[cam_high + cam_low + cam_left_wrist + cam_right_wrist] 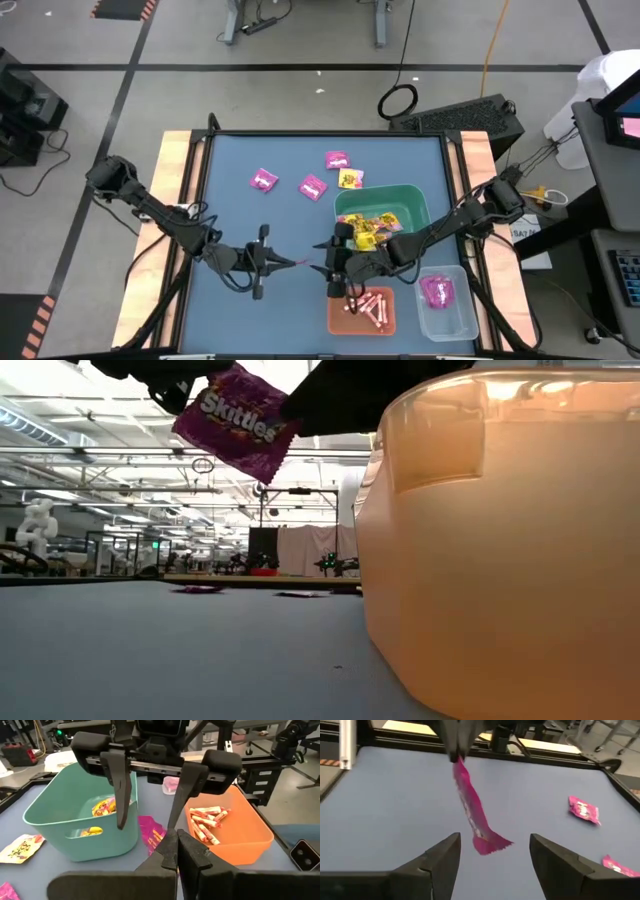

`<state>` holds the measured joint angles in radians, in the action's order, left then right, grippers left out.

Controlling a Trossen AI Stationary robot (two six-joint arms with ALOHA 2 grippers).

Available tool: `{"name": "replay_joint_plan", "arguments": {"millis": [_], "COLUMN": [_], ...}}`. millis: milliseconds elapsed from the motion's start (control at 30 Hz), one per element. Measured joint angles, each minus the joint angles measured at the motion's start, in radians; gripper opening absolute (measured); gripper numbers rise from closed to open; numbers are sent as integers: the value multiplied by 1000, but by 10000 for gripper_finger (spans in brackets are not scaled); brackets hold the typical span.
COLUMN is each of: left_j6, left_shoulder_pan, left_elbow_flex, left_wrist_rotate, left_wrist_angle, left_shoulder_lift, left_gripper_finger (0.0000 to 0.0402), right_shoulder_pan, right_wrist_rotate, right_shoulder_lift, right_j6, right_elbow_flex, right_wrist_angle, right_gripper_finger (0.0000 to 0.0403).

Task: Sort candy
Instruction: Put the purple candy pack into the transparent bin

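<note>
left gripper (290, 264) clamped on a magenta packet (472, 812), holding it above the table (240, 220) mid-front. right gripper (492, 852) faces it, fingers spread wide, packet hanging between them, not gripped. orange bin (362, 312) just beside.

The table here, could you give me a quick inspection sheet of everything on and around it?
Surface: blue table top with wooden side rails.
Job's things: magenta packets and one yellow packet loose on the top; yellow packets in the green bin; pink-white sticks in the orange bin; magenta packets in the clear bin.
Clutter: nothing seen.
Grippers: left gripper shut on a magenta packet, holding it off the table; right gripper open, facing that packet, not touching it.
Cables: black cable loop and an orange cord on the floor beyond the table.
Surroundings: concrete floor with taped lines; workshop room with racks behind.
</note>
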<state>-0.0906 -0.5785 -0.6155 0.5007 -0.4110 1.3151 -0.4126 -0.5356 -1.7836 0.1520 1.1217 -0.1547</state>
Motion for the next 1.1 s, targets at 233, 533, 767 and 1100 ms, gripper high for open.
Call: {"name": "replay_joint_plan", "arguments": {"millis": [233,533,767,1100], "left_j6": [1,3,1,-6], "left_shoulder_pan": [0,0,0,0], "left_elbow_flex": [0,0,0,-1], "left_wrist_rotate": [0,0,0,5], "left_wrist_angle": [0,1,10,9], "left_shoulder_lift": [0,0,0,-1], "left_gripper_finger": [1,1,10,80], "right_shoulder_pan": [0,14,14,2], "right_wrist_rotate": [27,97,94,93], "right_shoulder_lift": [0,-47,-56,-27], "right_j6": [-22,-49,-86,-89], "right_elbow_flex": [0,1,1,0], "right_wrist_angle": [-38,-74,-71,-49], "right_gripper_finger": [189,61,10,1]}}
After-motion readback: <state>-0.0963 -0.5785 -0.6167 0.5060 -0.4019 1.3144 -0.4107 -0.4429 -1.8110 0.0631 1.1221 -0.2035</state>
